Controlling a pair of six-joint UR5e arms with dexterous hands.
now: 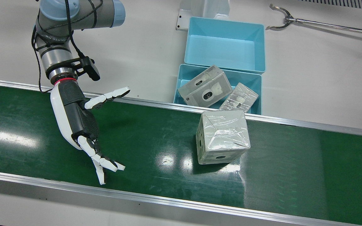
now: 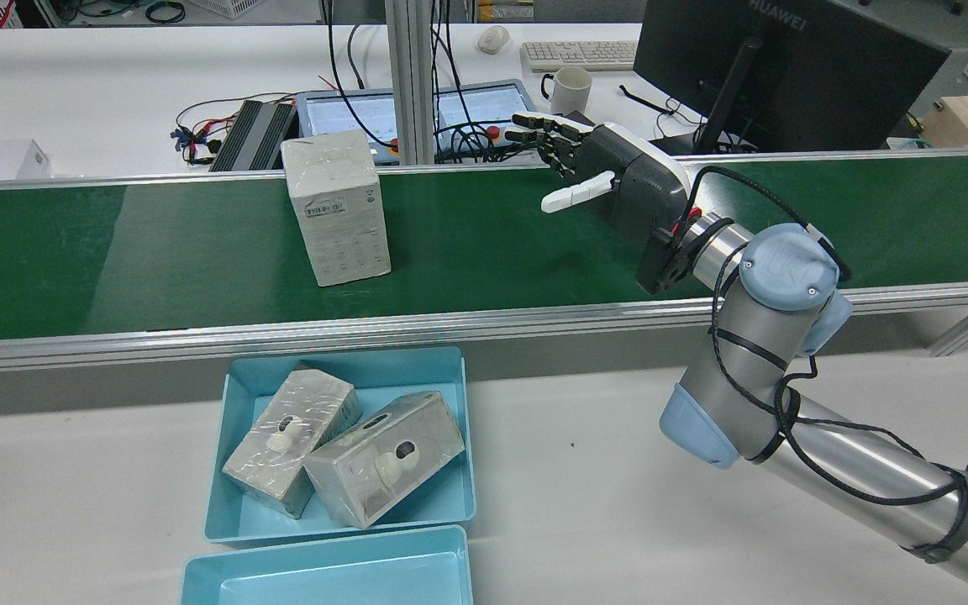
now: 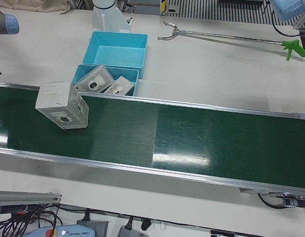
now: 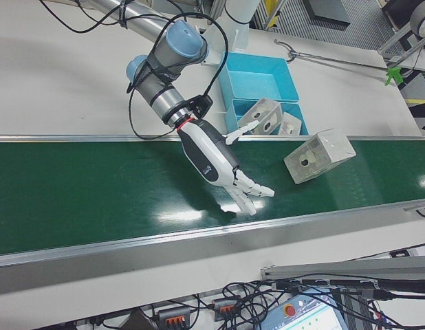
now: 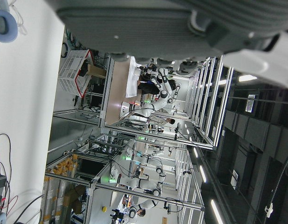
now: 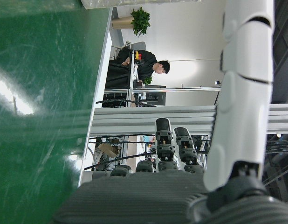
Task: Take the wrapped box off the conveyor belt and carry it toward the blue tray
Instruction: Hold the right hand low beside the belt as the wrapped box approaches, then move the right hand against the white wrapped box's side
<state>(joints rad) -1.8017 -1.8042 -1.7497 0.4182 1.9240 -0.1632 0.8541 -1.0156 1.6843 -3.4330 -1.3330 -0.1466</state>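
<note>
The long green conveyor belt [image 1: 156,141] with shiny metal edges lies under the white and black right hand [image 1: 80,125]. The hand hangs over the belt with its fingers [image 1: 101,168] spread apart and holds nothing. The thumb [image 1: 112,94] sticks out to one side, toward the trays.

The wrapped box [image 1: 222,136], a grey cube in crinkly clear plastic, stands on the belt, well apart from the hand, on the side its palm faces.

Past the box, off the belt's edge, sits the blue tray [image 1: 253,84] with two more wrapped boxes [image 1: 204,89] in it (they lean on each other). A second blue tray [image 1: 225,47], farther from the hand, touches the first.

A thin metal grabber stick [image 1: 322,25] lies on the white table, farthest from the hand.

The left hand [image 5: 181,32] shows only as a dark blur, so its fingers cannot be told.
</note>
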